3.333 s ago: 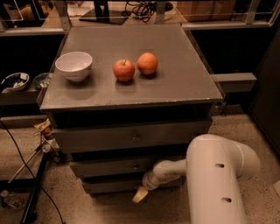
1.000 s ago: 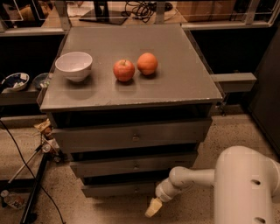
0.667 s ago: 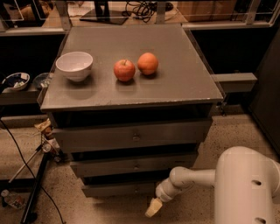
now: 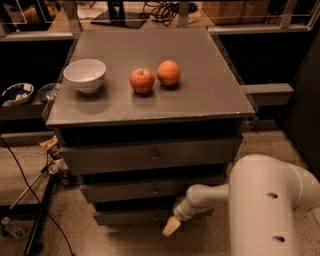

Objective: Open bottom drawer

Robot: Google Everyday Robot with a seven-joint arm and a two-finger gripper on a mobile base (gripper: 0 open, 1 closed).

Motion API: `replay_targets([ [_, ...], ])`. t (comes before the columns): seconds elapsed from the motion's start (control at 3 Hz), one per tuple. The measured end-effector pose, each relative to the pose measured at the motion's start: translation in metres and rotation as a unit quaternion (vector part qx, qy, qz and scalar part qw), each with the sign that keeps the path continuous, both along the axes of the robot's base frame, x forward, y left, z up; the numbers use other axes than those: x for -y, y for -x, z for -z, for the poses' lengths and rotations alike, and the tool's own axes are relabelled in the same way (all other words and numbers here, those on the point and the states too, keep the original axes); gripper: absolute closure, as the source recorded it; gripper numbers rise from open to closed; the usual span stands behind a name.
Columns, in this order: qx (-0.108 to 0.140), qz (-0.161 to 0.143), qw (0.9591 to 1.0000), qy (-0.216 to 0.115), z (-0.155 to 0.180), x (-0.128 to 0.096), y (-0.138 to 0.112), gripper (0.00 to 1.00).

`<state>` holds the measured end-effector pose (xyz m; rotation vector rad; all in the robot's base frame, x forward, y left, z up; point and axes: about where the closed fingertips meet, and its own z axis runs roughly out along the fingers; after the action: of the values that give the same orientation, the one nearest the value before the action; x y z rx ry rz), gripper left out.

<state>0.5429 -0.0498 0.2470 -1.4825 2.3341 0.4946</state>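
While the bulky white robot arm (image 4: 260, 205) filled the lower right of the single camera view, its slim forearm reached left toward the foot of a grey three-drawer cabinet. The gripper (image 4: 171, 226), a pale yellowish tip, hung low in the centre of the frame, just in front of the lower edge of the bottom drawer (image 4: 125, 216). The gripper was parted; whether it touched the drawer could not be told.

That flat grey bottom drawer, the narrowest front of the stack, sat at the lower centre, tucked under the mid-width grey drawer (image 4: 150, 189), which in turn lay beneath the widest grey top drawer (image 4: 150, 156) with its small central knob. All three fronts looked pushed in.

Above them, the cabinet's flat grey top (image 4: 210, 95) spread across the middle of the frame. On it a round white bowl (image 4: 85, 75) stood at the left, a red apple (image 4: 142, 80) near the centre, and an orange fruit (image 4: 169, 73) just beside the apple on its right.

Around the cabinet the room was dim. Speckled stone flooring (image 4: 75, 240) showed at the lower left, crossed by thin black cables (image 4: 20, 165). A dark shelf at the left edge carried a small dish (image 4: 17, 92), and a lighter desk (image 4: 150, 12) with tangled cords ran along the top of the frame.
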Motion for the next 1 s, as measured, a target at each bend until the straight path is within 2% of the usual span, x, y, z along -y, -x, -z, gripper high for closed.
replay_targets([
  [0.33,-0.008,-0.001,1.0,-0.004,0.009,-0.002,0.001,0.0],
  [0.67,-0.018,-0.017,0.9997,-0.01,0.024,-0.014,-0.008,0.0],
  [1.0,-0.018,-0.017,0.9996,-0.01,0.024,-0.014,-0.008,0.0],
])
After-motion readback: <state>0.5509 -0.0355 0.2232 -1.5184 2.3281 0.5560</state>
